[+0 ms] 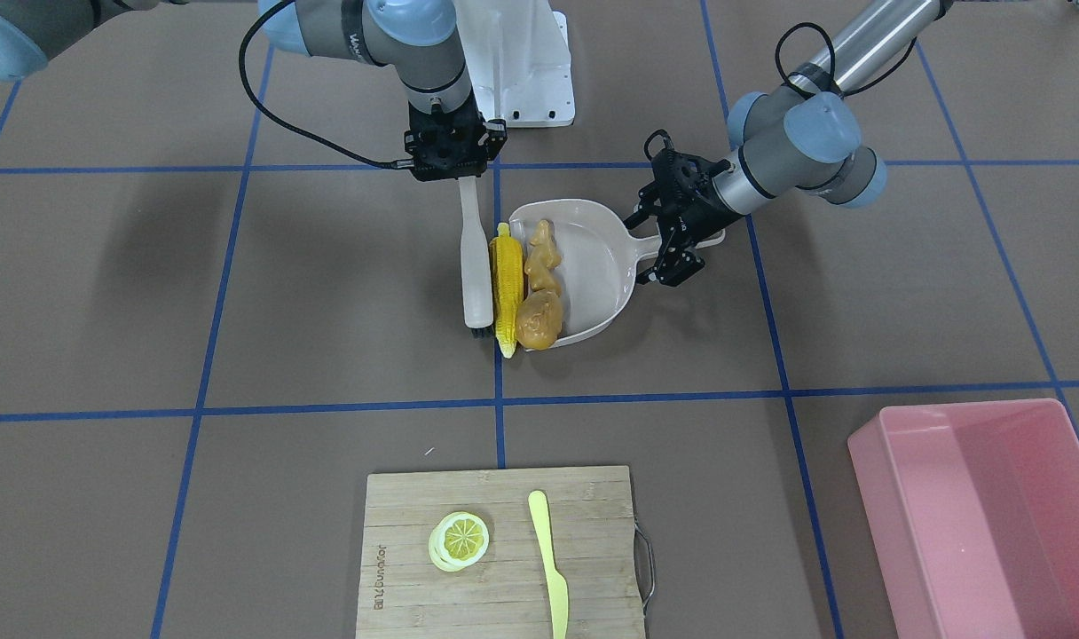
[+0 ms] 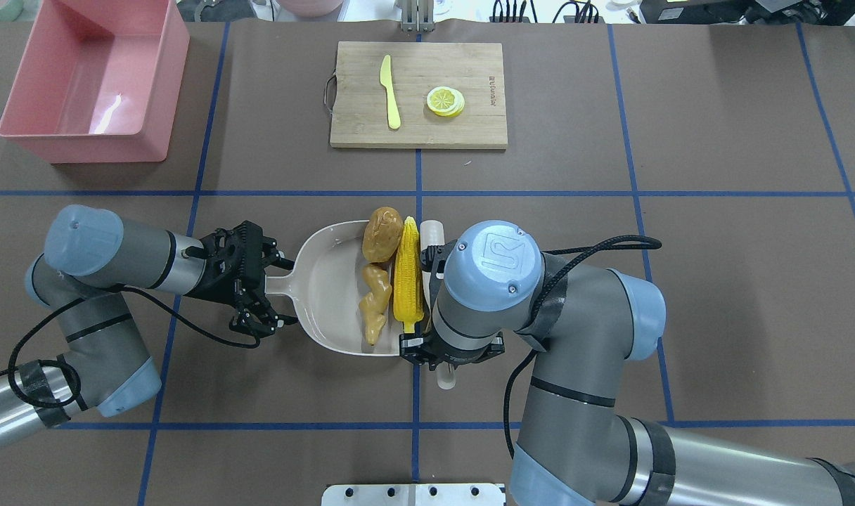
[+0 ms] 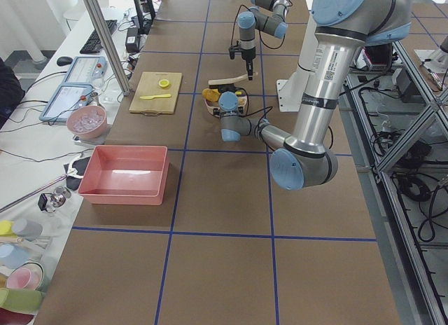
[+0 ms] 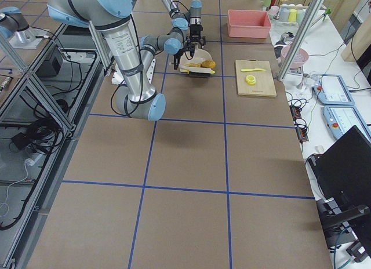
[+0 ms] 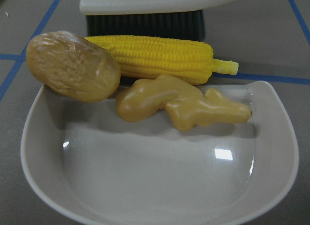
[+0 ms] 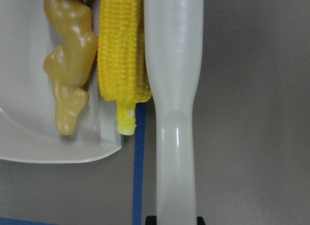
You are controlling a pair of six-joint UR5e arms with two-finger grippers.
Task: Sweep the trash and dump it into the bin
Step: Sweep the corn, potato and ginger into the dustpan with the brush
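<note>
The beige dustpan (image 1: 597, 266) lies on the table mid-scene, and my left gripper (image 1: 662, 241) is open at its handle (image 2: 278, 283). The ginger root (image 1: 542, 253) and the potato-like lump (image 1: 539, 321) lie just inside the pan's lip. The corn cob (image 1: 506, 284) lies along the lip, pressed between the pan and the brush (image 1: 475, 266). My right gripper (image 1: 462, 177) is shut on the brush handle; in the overhead view its wrist hides it. The pink bin (image 1: 877, 497) stands empty at the table's far corner on my left (image 2: 83, 147).
A wooden cutting board (image 1: 415, 550) with a lemon slice (image 1: 459, 539) and a pale yellow knife (image 1: 548, 559) lies across the table from me. A white mount plate (image 1: 526, 71) sits at my base. Blue tape lines grid the brown table.
</note>
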